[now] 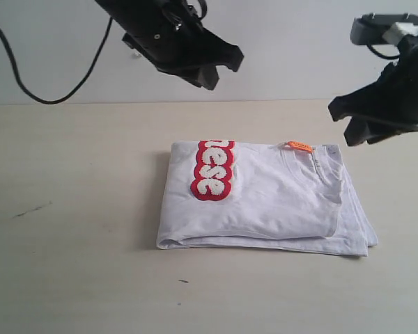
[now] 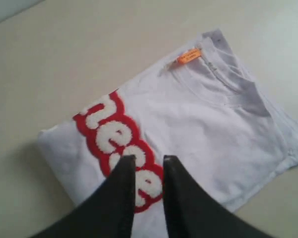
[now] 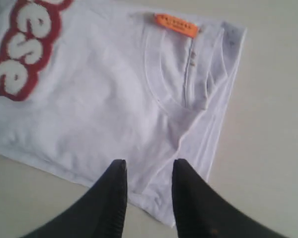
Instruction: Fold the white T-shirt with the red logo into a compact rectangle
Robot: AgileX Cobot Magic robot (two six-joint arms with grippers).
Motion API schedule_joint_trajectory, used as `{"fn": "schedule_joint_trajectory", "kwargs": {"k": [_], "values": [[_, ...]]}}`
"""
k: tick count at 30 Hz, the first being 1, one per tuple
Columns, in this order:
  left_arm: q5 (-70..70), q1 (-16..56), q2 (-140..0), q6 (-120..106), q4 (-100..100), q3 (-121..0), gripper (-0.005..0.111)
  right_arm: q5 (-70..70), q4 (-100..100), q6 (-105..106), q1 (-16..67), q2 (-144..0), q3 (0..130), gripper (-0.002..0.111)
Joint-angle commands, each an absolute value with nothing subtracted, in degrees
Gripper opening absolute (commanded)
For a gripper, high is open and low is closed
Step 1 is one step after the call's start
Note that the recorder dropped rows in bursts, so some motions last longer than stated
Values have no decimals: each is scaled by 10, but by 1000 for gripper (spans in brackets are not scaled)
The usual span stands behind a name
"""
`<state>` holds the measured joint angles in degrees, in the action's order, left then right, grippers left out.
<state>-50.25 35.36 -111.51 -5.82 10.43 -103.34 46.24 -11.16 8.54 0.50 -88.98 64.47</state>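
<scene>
- A pale beige table fills the lower frame and meets a plain white wall along the top.
- A black cable loops at upper left.
- The left gripper and right gripper hang above the cloth, fingers slightly parted, empty.
- The white T-shirt lies at centre-right, folded into a layered rectangle. The red logo is cut off at its far fold, and the orange tag sits at the collar.

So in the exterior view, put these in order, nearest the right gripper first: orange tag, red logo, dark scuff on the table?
1. orange tag, just left of the right gripper.
2. red logo, further left.
3. dark scuff, far off left.
</scene>
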Motion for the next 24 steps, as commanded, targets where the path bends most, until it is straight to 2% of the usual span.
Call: {"fn": "schedule_joint_trajectory", "kwargs": {"k": [1, 7, 13, 24], "values": [[-484, 317, -1078, -57, 97, -975, 21, 467, -117, 83, -46, -963, 643, 32], [-440, 268, -1034, -67, 99, -885, 21, 417, -172, 134, -79, -1036, 650, 33], [-405, 247, -1010, -87, 112, -814, 21, 449, -251, 185, -81, -1105, 696, 44], [-368, 217, -1006, -89, 112, -775, 21, 436, -275, 195, -80, -1168, 708, 44]]}}
